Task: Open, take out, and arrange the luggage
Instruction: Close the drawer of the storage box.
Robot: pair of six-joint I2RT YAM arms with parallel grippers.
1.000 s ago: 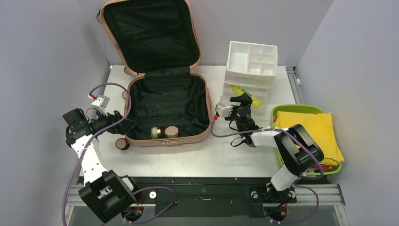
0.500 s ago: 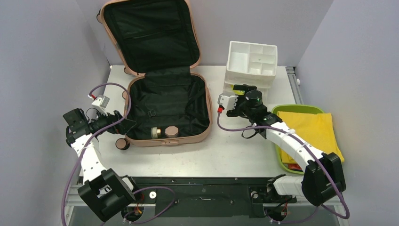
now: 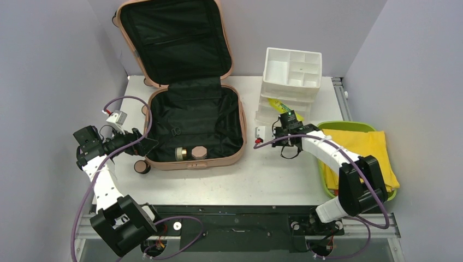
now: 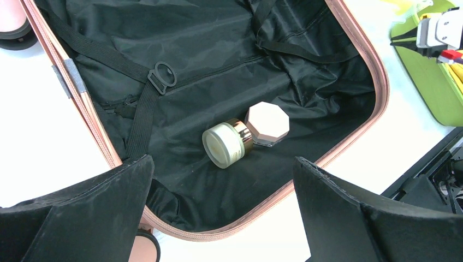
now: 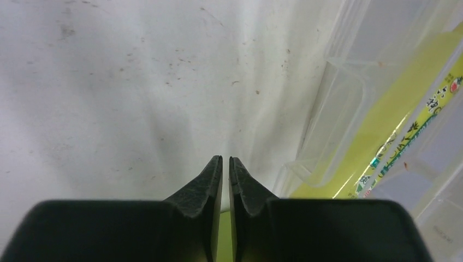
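Standing open at the far-left of the table, lid propped upright, the luggage has two jars lying by its front rim. The left gripper hangs spread wide at its near-left corner, seemingly ready to reach in. The right gripper, pinched shut on nothing, sits beside the white organizer, where a yellow-green tube lies in a drawer.

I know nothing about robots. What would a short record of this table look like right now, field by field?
Luggage: open, lid upright
Inside: round jar, octagon-capped jar, side by side
Left fingers: open, at luggage's near-left corner
Right fingers: shut, empty, beside drawer organizer
In organizer: green tube
Tray: yellow cloth
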